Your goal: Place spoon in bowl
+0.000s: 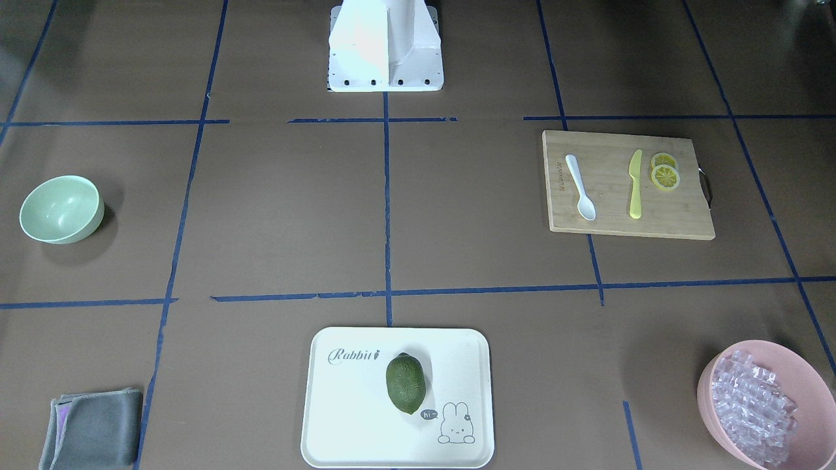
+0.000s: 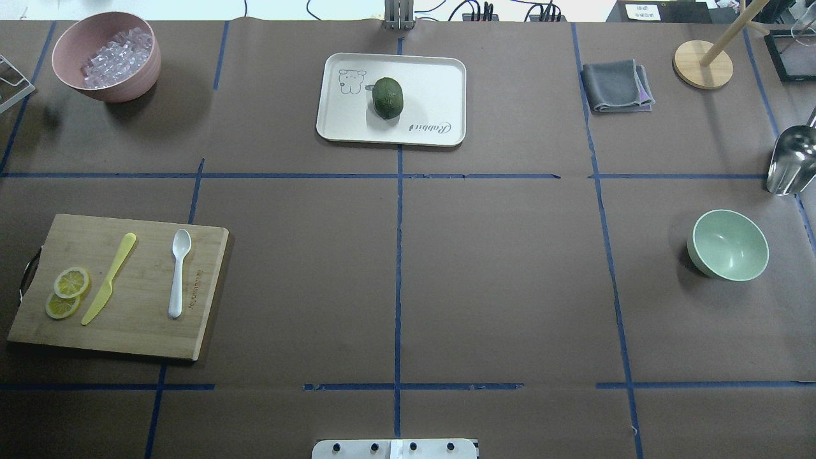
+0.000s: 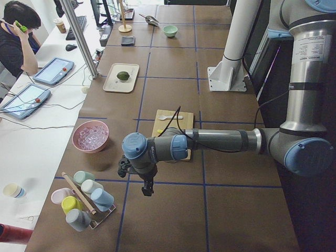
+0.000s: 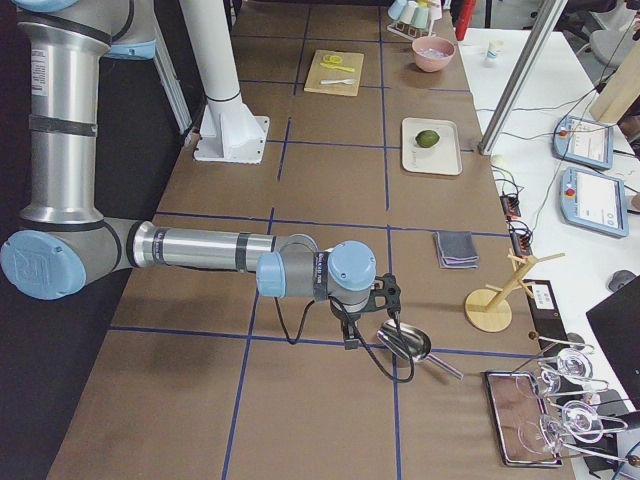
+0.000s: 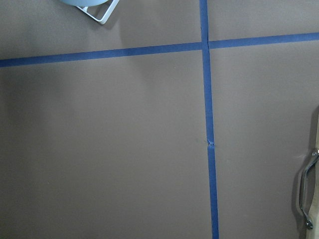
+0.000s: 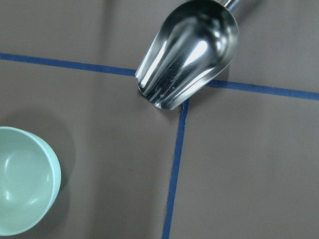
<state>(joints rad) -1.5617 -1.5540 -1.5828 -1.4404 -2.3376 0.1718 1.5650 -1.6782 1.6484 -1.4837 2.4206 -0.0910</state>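
The white spoon (image 2: 179,273) lies on a wooden cutting board (image 2: 127,319) on the robot's left side, scoop pointing away from the robot; it also shows in the front view (image 1: 580,187). The mint-green bowl (image 2: 728,245) stands upright and empty on the robot's right side, far from the spoon, and shows at the lower left of the right wrist view (image 6: 22,179). The left gripper (image 3: 147,190) hangs over the table beyond the board's end. The right gripper (image 4: 350,338) hangs near a metal scoop. Both show only in side views, so I cannot tell open or shut.
A yellow knife (image 2: 108,278) and lemon slices (image 2: 67,292) share the board. A pink bowl of clear cubes (image 2: 105,54), a white tray (image 2: 433,83) with a green fruit (image 2: 387,97), a grey cloth (image 2: 617,86) and a metal scoop (image 2: 790,159) lie further out.
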